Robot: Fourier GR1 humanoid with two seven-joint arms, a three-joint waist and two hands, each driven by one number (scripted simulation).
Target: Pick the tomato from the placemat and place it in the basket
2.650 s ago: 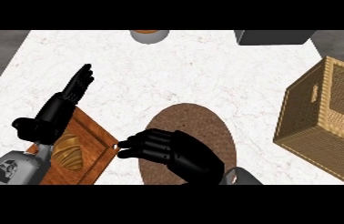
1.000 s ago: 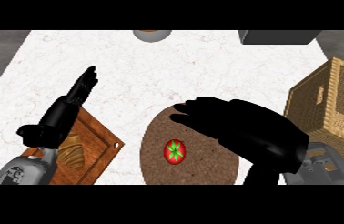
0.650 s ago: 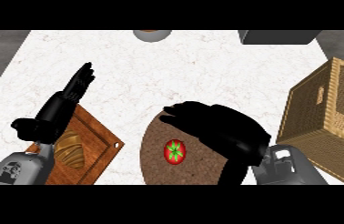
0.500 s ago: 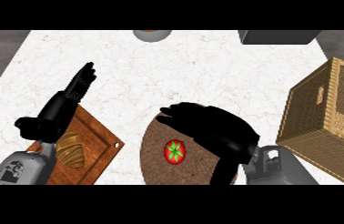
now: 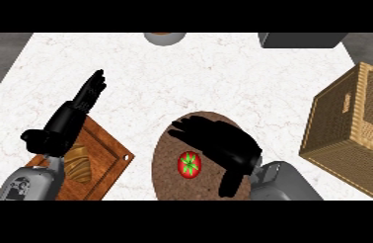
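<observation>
Tomato [image 5: 189, 164]: red with a green star-shaped top, lying on the placemat [image 5: 169, 158], left of centre, uncovered.
Placemat: brown, oval, on the white marbled surface [image 5: 218, 74], low in the view.
Right hand [image 5: 222, 143]: over the placemat, just right of and above the tomato; fingers spread and relaxed, pointing up-left, holding nothing. Contact with the tomato cannot be told; the fingers are not curled round it.
Basket [image 5: 342, 121]: woven, at the right edge, well apart from the tomato.
Left hand [image 5: 84, 96]: at the left, fingers straight and pointing up, resting, empty.
Wooden board [image 5: 98, 160]: beneath the left forearm, carrying a croissant [image 5: 79, 163].
Top edge: a round bowl-like object [image 5: 164, 37] and a dark box [image 5: 302, 39], both cut off.
</observation>
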